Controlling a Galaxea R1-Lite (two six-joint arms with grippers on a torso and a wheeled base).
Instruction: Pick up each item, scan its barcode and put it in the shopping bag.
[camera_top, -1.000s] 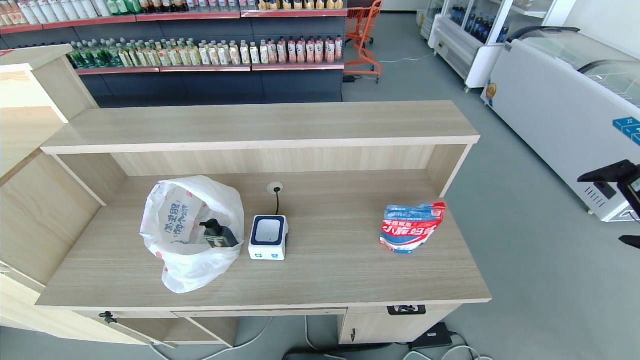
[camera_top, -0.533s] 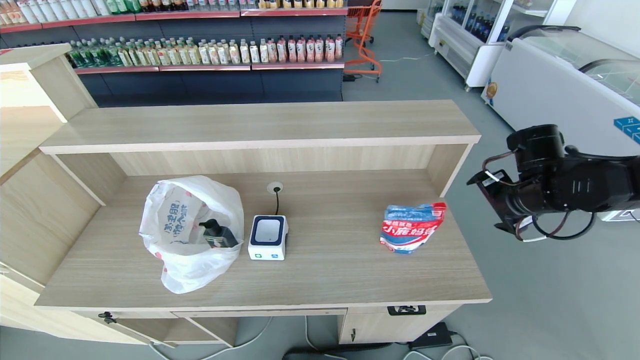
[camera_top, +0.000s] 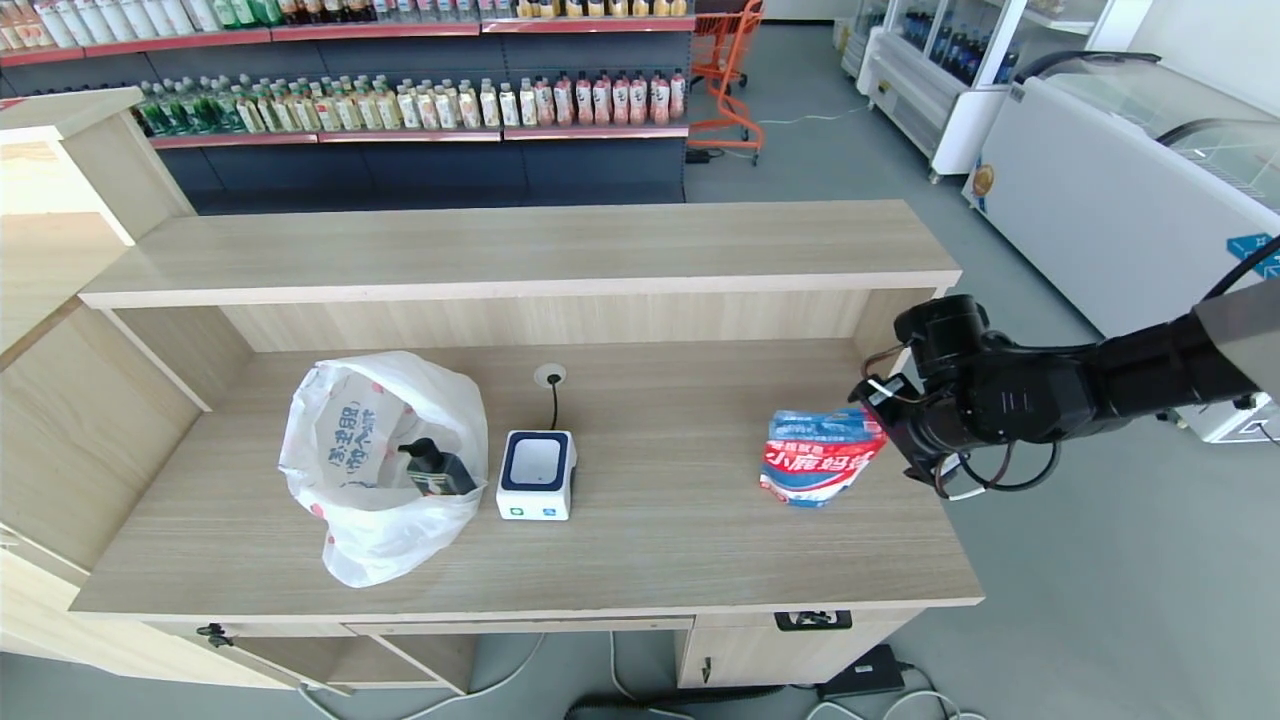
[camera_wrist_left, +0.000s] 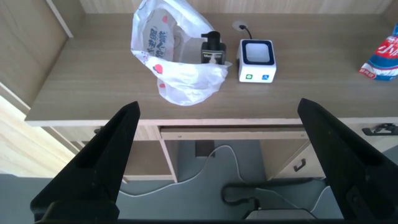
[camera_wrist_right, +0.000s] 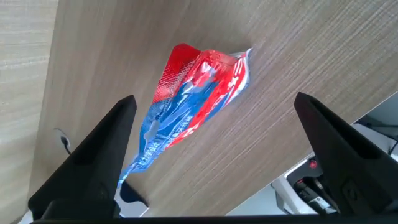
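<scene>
The right gripper (camera_wrist_right: 214, 99), spread wide (empty), is hovering over the pouch (camera_top: 822, 455) right of the scanner (camera_top: 537, 473), readying a grasp.

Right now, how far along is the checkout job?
Done so far, it seems: a pump bottle sits inside the shopping bag. In hand: nothing yet. The right gripper hangs open over the red-and-blue pouch, which lies ungrasped on the counter. The left gripper is open and empty, off the counter's near edge. Left: pick up the pouch, pass it over the scanner, bag it.
</scene>
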